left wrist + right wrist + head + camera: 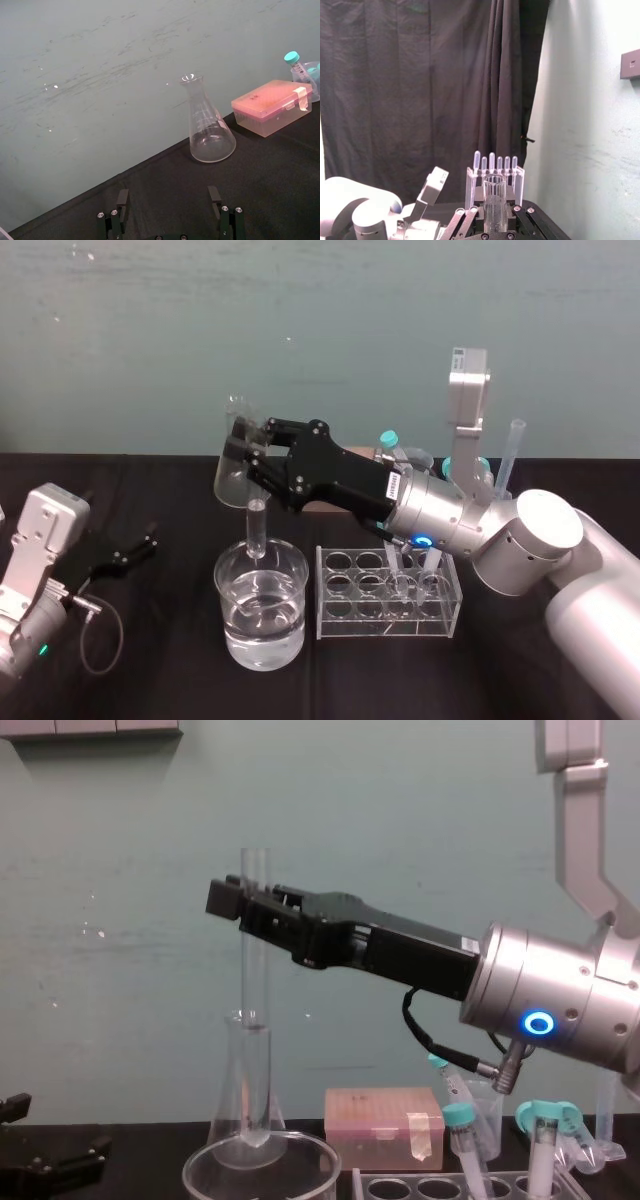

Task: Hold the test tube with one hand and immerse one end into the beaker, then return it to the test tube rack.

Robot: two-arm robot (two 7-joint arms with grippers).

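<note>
My right hand [245,452] is clamped on the test tube [256,525] near its top and holds it upright over the beaker [262,635]. The tube hangs below my grip, its round bottom about level with the rim, above the water [262,612]. The test tube rack [330,622] stands just beside the beaker. My left hand [135,548] is parked open, well apart.

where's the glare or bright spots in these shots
head view: water in the beaker glints below the test tube held by the right gripper; chest view: the arm's blue ring light glows; left wrist view: flask rim glints, bright specks on the wall.
</note>
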